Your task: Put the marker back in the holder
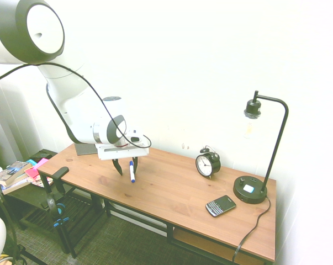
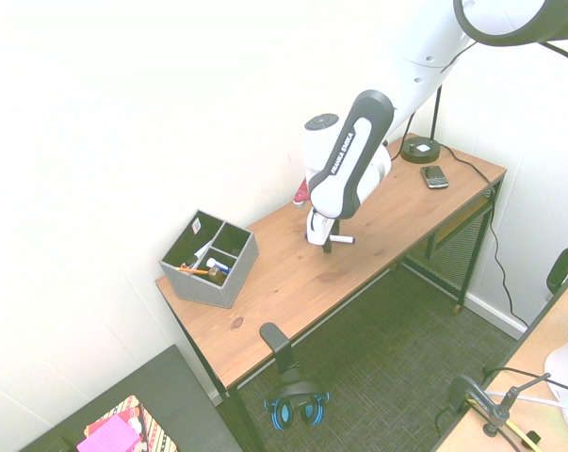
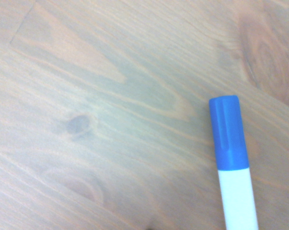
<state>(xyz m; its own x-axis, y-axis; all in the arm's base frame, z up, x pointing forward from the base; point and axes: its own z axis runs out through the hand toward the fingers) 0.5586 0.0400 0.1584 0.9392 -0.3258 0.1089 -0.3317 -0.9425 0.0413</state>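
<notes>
Where the marker (image 1: 132, 172) lies on the desk (image 1: 172, 187), its long axis is set roughly crosswise to the spread of the gripper (image 1: 128, 171) — jaws parted wide, one finger appearing nearer it.

Marker (image 3: 234, 163) cut off btm of wrist pic, lamp (image 2: 421, 148) top hidden in second exterior pic

Exterior views face desk (image 1: 172, 187) from different angles; wrist view close above.

Marker (image 3: 234, 163) — white, cap seemingly blue
</notes>
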